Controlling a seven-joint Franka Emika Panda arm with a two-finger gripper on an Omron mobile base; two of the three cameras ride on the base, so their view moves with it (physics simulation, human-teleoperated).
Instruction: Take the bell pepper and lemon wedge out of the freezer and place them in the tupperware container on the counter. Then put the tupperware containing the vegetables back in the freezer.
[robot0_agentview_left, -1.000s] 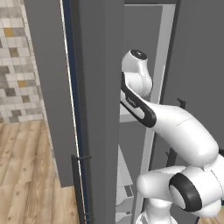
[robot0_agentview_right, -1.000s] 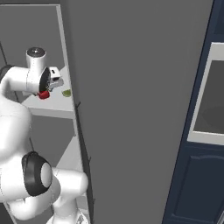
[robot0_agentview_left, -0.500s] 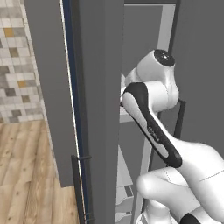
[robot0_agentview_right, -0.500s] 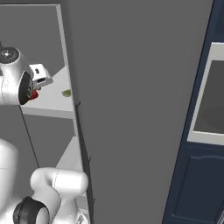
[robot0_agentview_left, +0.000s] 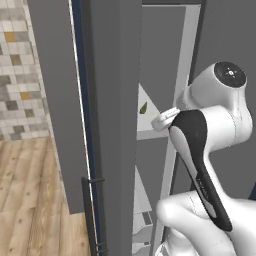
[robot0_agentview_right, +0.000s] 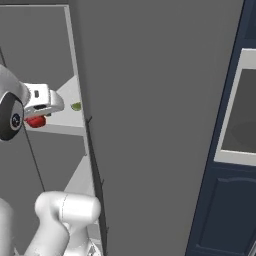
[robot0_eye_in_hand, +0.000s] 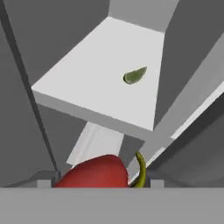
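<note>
In the left base view, the freezer (robot0_agentview_left: 165, 65) fills the middle of the frame, its dark grey door edge standing left of centre and a white shelf (robot0_agentview_left: 150, 134) crossing the opening near mid-height. The lemon wedge (robot0_agentview_left: 143, 107), a small olive-green pointed piece, lies on that shelf just forward of the middle. The white arm rises from the lower right and bends up to a rounded joint at the upper right, with the hand reaching left to the shelf's front edge.

In the right base view, the gripper (robot0_agentview_right: 37, 118) sits at the left of the frame, just in front of the shelf edge. The bell pepper (robot0_agentview_right: 35, 121), glossy and red, shows just beneath the white hand body. The lemon wedge (robot0_agentview_right: 76, 106) lies on the shelf to the right of the hand, apart from it.

In the hand view, the bell pepper (robot0_eye_in_hand: 94, 173) fills the bottom centre, red with a curved yellow-green stem on its right side, held between the fingers, which are closed on it. The lemon wedge (robot0_eye_in_hand: 134, 75) rests alone on the white shelf (robot0_eye_in_hand: 87, 74) in the upper middle.
</note>
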